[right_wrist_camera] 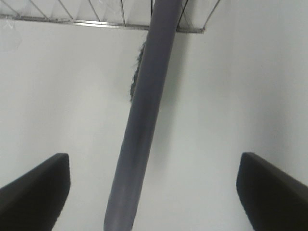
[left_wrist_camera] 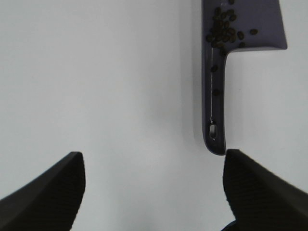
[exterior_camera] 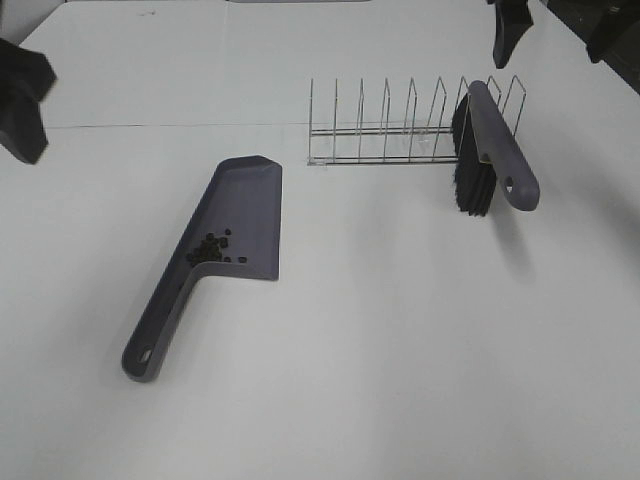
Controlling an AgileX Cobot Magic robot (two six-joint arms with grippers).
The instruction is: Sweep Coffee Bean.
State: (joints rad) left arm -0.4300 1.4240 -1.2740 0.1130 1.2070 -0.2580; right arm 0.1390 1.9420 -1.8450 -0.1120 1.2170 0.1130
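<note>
Coffee beans point(exterior_camera: 210, 250) lay in the dustpan point(exterior_camera: 240, 215) at 9 o'clock of the brush point(exterior_camera: 490, 150); both grippers' fingers point(left_wrist_camera: 43, 192) stood wide, empty; dustpan best lifted level.

Bare table point(exterior_camera: 400, 350) lies open from four to eight o'clock. Dustpan point(exterior_camera: 235, 215) blocks nine; wire rack point(exterior_camera: 400, 125) and brush point(exterior_camera: 490, 150) block one

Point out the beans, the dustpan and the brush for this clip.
beans point(exterior_camera: 210, 250): exterior high view, middle of the cluster in the pan.
dustpan point(exterior_camera: 250, 205): exterior high view, bare floor of the scoop.
brush point(exterior_camera: 500, 150): exterior high view, grey back of the handle, leaning on the wire rack point(exterior_camera: 385, 125).
</note>
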